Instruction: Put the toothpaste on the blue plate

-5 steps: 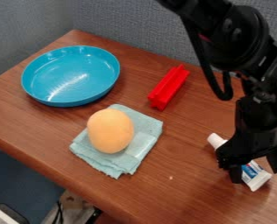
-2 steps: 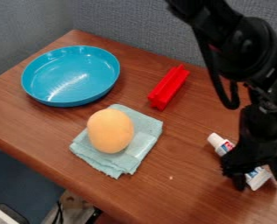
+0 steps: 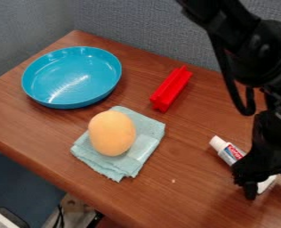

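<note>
You are looking at a wooden table (image 3: 36,111) with the black robot arm (image 3: 244,44) reaching down along the right side of the view. Its end effector (image 3: 260,181) is pointing straight down at the near right corner of the table, and its fingers are down around the toothpaste tube.

The toothpaste (image 3: 228,150) is lying flat on the table at the near right, its white cap pointing toward the middle of the table and its far end running under the end effector, so you are seeing only the capped half with its red and blue print and part of the white far end between the fingers. Whether the fingers are touching the tube cannot be told from this view.

The blue plate (image 3: 51,96) is sitting at the far left of the table, well apart from the toothpaste, and nothing is lying in it.

Between the two, you are seeing a pale teal cloth (image 3: 140,148) spread near the front edge of the table, with a round orange ball (image 3: 111,132) resting on top of it. A red block (image 3: 171,87) is lying behind the cloth, near the middle of the table, angled toward the back edge and apart from both the cloth and the plate.
</note>
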Available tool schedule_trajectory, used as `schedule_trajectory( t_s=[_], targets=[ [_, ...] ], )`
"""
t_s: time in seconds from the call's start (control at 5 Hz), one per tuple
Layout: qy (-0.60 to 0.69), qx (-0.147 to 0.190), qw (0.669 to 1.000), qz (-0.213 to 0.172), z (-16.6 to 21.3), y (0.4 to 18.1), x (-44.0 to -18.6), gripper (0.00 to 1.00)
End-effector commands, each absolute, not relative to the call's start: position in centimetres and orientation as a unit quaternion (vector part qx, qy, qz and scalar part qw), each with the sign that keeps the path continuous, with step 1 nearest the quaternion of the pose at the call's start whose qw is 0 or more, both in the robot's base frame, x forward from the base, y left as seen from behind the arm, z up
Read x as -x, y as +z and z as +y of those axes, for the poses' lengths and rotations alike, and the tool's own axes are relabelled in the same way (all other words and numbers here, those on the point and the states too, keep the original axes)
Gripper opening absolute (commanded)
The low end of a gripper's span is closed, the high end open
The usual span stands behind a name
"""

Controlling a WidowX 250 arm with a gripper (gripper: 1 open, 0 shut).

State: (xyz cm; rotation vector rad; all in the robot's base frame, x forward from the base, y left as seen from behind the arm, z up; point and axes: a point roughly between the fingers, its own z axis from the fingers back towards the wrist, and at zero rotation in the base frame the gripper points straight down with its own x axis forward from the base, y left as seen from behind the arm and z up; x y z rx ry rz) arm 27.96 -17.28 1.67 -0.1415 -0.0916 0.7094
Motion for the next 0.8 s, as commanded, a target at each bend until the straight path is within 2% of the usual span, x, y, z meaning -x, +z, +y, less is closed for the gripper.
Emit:
schedule_trajectory(
  t_s=[0.0,0.6],
  targets=[
    [0.343,0.080,0.934,-0.061,-17.6,3.5,-29.1,1.00],
    [0.362,0.073,0.927,-0.065,-15.8,3.3,-30.6,1.00]
  ],
)
